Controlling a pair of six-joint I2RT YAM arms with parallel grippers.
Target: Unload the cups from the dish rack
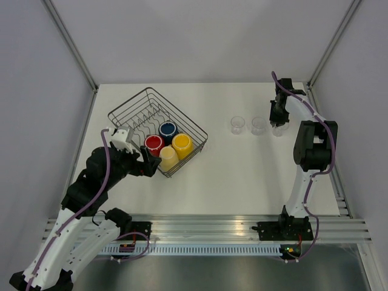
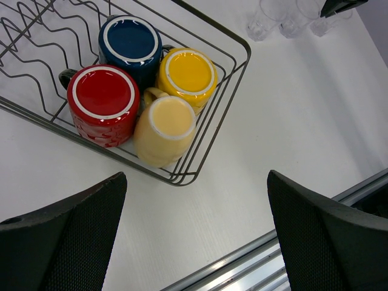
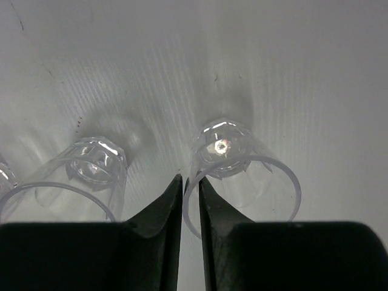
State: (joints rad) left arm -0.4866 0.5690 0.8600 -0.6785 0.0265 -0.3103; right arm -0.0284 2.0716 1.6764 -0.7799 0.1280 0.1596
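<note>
Unloaded: I am counting three tumblers (image 1: 237, 125), upper right on desk (image 1: 242, 182).
Remaining: four mugs (image 2: 103, 97) sitting in dish rack (image 2: 245, 51), left.
Right fingers (image 3: 160, 212): barely parted astride one tumbler rim; grip, cannot tell.
Left fingers (image 2: 73, 230): gaping wide, holding nothing.

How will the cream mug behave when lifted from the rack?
The cream mug looks like glossy ceramic: probably stiff, heavyish, slippery. It sits base-up against the red mug, so lifting may nudge that one. Likely chips if dropped.

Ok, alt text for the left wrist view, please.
A red mug, dark blue mug, orange-yellow mug and pale cream mug cluster in a corner of the wire dish rack. The open left gripper frames the bottom; clear glasses stand beyond.
</note>
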